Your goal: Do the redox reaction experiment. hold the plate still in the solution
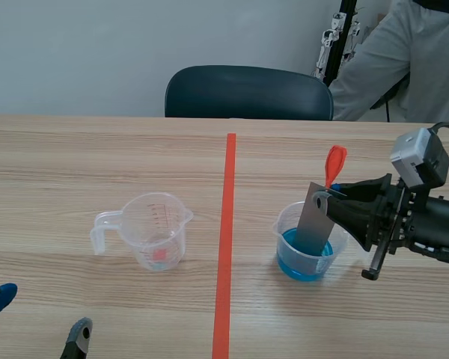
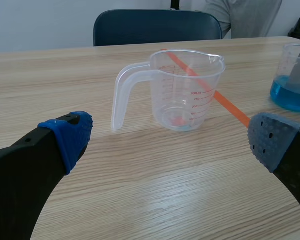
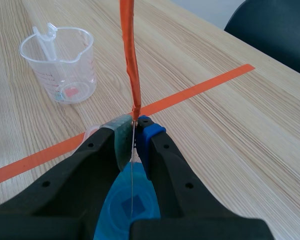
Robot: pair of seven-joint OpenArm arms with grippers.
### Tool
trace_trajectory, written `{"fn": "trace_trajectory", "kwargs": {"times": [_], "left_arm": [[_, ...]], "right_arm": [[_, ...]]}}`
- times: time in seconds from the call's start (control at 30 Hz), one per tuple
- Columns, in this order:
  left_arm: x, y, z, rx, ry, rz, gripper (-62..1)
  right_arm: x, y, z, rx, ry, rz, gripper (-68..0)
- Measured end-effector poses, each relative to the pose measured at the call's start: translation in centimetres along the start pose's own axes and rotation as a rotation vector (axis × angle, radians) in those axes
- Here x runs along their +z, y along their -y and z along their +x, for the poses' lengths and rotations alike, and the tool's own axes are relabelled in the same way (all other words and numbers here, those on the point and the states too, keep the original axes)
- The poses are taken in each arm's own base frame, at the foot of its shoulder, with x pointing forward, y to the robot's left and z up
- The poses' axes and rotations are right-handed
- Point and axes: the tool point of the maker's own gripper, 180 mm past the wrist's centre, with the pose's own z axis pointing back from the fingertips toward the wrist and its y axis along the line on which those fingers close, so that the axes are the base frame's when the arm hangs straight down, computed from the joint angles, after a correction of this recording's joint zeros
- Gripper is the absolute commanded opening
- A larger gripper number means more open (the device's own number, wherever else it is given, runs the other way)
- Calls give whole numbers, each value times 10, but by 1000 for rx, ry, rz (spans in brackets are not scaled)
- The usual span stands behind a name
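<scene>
- Right tool (image 1: 335,196): enters from the right side of the light wooden bench (image 1: 97,157), fingers roughly level, pads pressed together on the top edge of a thin flat grey metal plate (image 1: 313,221).
- Thin flat grey metal plate: hangs nearly upright with a slight lean. Its lower end is dipped in blue solution (image 1: 303,262). The right wrist view shows it edge-on, as a fine line between the pads.
- Orange-red strip (image 1: 334,164): attached at the plate's top, standing up above the pads.
- Small clear plastic cup (image 1: 284,223): holds the blue solution, stands on the bench right of the orange-red tape line, under the right tool.
- Clear plastic measuring jug with red gradations (image 1: 153,230): upright, left of the tape line and well apart from the cup, with its handle turned away from the cup. A small red patch shows at its base.
- Left tool (image 2: 170,141): spread wide and holding nothing, low at the bench's near left, with the jug ahead of it.
- Dark blue-green chair (image 1: 247,93): behind the far edge of the bench.
- Person in a grey sleeve (image 1: 389,60): at the far right.
</scene>
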Motion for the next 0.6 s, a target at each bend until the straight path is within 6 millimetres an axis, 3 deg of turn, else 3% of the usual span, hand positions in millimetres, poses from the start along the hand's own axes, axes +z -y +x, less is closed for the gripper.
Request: {"fn": "trace_trajectory", "kwargs": {"times": [0.6], "left_arm": [[0,0,0,0,0,0,14]], "right_arm": [[0,0,3,1,15,1,-669]]}}
